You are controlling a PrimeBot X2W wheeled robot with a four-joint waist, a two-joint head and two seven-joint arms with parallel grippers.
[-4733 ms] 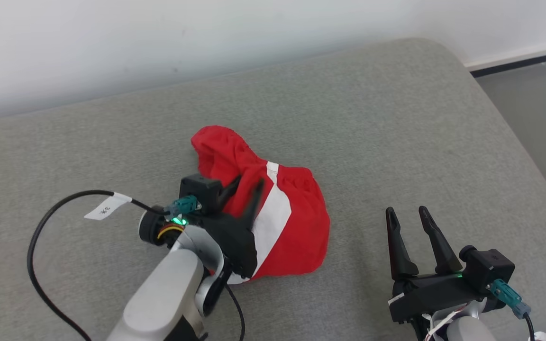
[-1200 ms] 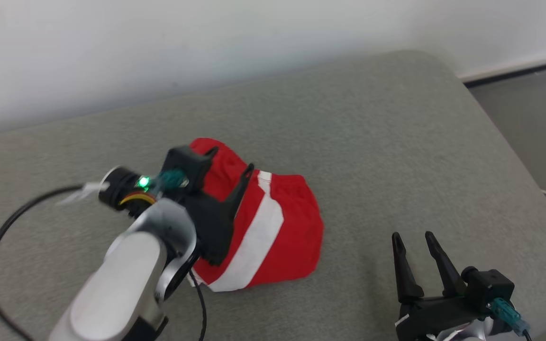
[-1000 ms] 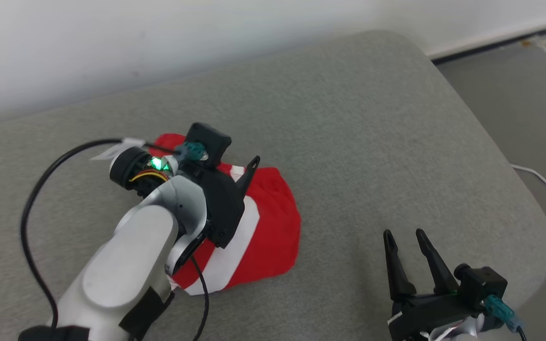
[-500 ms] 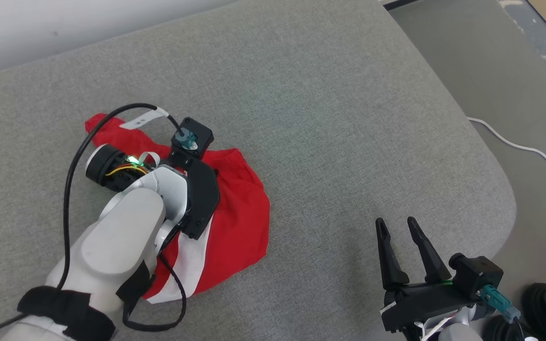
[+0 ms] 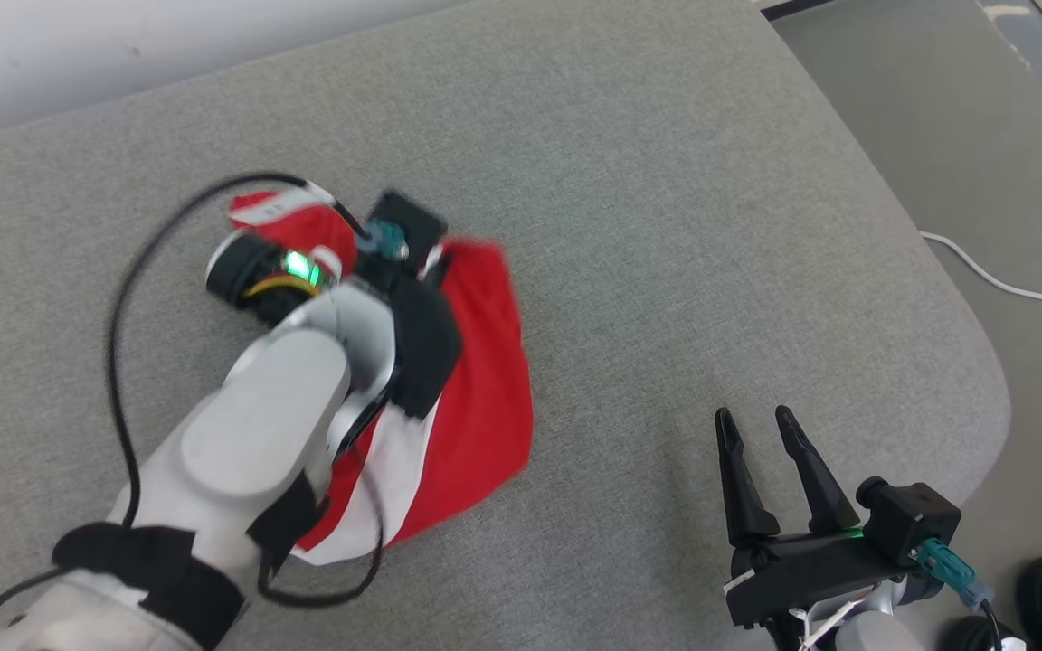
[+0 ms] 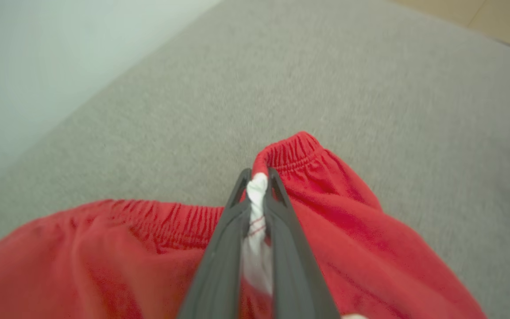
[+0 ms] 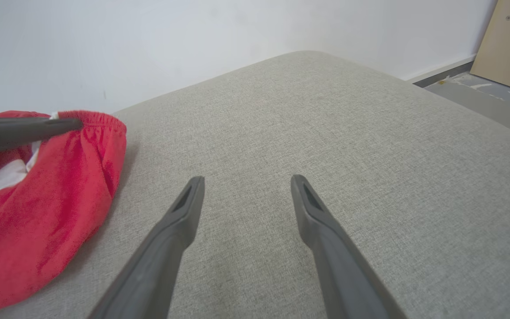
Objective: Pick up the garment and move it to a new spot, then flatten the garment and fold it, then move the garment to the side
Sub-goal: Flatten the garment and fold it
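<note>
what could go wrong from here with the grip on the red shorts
The left gripper is shut on just a thin bunch of the red shorts at the waistband, so the cloth may slip out on lifting. The arm's black cable loops over the hem and could snag it.

L claw [image 6: 259, 175] tight — R claw [image 5: 753, 416] wide

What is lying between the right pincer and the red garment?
Nothing: bare grey cushion runs from the right pincer to the red garment, seen in the head view.
</note>
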